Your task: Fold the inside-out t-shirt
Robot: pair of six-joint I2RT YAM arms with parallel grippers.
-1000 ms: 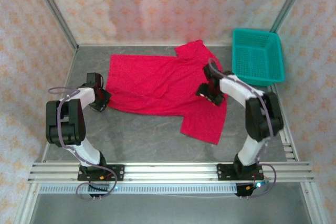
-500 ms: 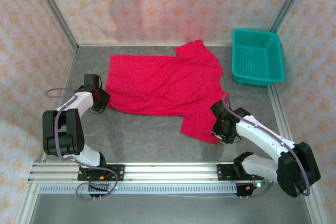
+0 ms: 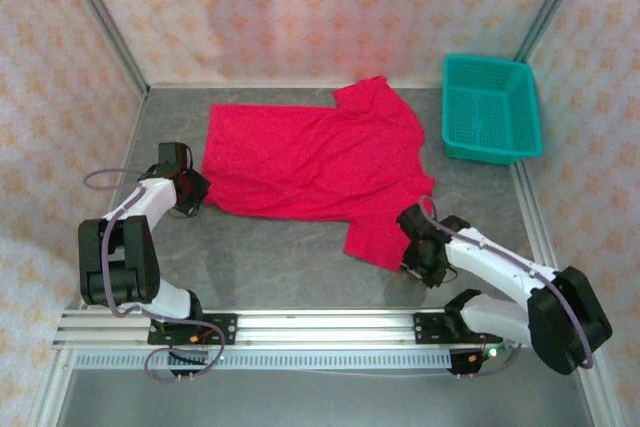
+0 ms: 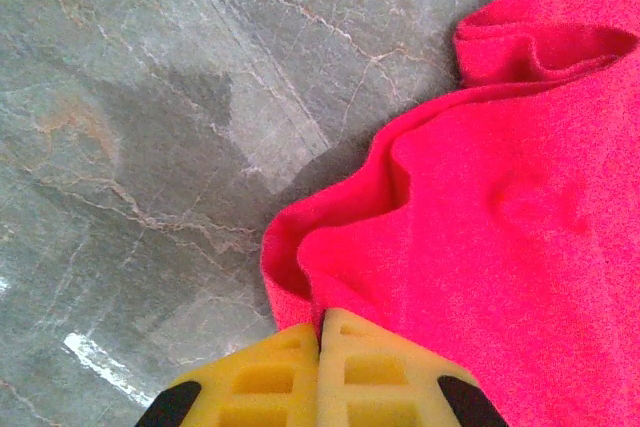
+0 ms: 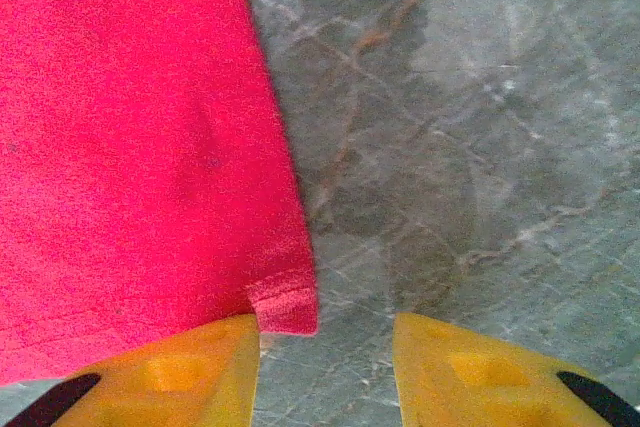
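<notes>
Red t-shirt lies flat on the grey counter. Left fingers are closed at its left hem, probably pinching cloth. Right fingers are part-open, straddling the near sleeve corner. Step: securing corners. Next: close right, then lift both evenly.

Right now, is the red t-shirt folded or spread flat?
Spread, not folded. The t-shirt lies flat on the table, both sleeves out, with small wrinkles at one edge.
</notes>
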